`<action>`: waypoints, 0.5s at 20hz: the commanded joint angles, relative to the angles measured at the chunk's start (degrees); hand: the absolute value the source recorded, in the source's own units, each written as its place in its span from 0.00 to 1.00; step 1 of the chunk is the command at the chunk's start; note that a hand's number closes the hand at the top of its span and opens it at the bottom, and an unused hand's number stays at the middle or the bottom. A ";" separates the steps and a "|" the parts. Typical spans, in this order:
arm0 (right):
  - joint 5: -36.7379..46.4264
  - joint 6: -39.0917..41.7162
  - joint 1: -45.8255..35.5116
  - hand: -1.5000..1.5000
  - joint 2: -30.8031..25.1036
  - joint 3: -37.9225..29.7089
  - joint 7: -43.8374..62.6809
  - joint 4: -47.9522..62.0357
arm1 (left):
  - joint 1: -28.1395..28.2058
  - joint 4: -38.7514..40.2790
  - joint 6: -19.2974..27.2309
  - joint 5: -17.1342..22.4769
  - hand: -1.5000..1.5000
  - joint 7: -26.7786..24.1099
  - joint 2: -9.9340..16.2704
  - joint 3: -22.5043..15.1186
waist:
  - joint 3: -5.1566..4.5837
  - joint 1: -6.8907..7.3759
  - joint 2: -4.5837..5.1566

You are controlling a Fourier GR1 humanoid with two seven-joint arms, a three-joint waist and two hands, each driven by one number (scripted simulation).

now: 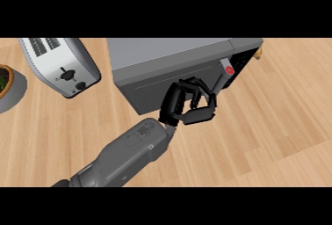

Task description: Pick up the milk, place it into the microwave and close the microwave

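- the microwave (165, 59) sits at the top centre of the wooden counter (259, 132), grey body, turned at a slight angle.
- its door (170, 85) faces the lower edge of the view; the door looks shut against the body, with the dark control panel to its right.
- a small red and white item (228, 69) shows at that panel; whether it is the milk cannot be told.
- one hand (191, 103) is in view, on a grey forearm (126, 154) entering from the lower left; which hand it is cannot be told from the view.
- the hand lies against the door's right end, fingers (188, 85) curled, thumb below; whether they grip anything cannot be told.
- a silver toaster (58, 63) stands at the upper left, well apart from the microwave.
- a grey bowl-like object (9, 88) with a brown rim shows at the left edge.
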 commanded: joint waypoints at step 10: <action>-2.38 0.79 -4.39 0.00 -4.88 -3.80 0.81 3.90 | -5.84 4.94 -1.21 4.29 1.00 -2.02 0.01 1.43 | 0.09 -0.86 0.85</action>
